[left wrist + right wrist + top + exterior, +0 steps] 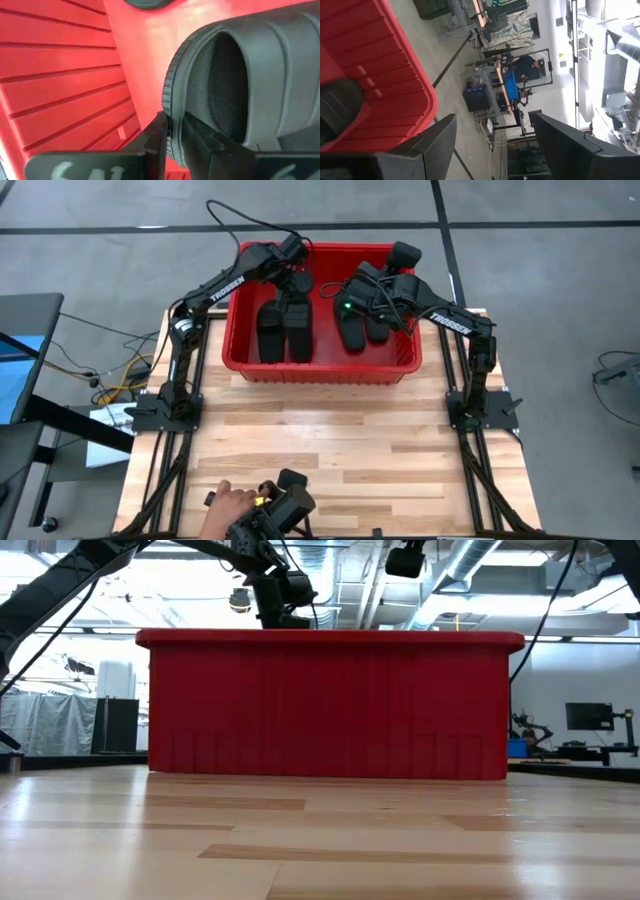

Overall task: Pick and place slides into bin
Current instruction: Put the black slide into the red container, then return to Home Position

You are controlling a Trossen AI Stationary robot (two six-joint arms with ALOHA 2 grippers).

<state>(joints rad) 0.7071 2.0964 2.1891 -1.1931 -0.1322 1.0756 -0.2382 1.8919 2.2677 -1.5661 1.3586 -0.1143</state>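
Red bin [322, 367] with four black slides [285, 330]; left end effector [172, 137] pinching one, right [492, 145] apart.

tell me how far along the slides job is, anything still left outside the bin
Nearly done. The high view shows two slides lying side by side in the left half of the bin and more slides in the right half, partly under the right arm. In hand: the left gripper is inside the bin, its fingers thinly around one slide's sole edge. The right gripper is open and empty over the rim. No slides remain on the table.
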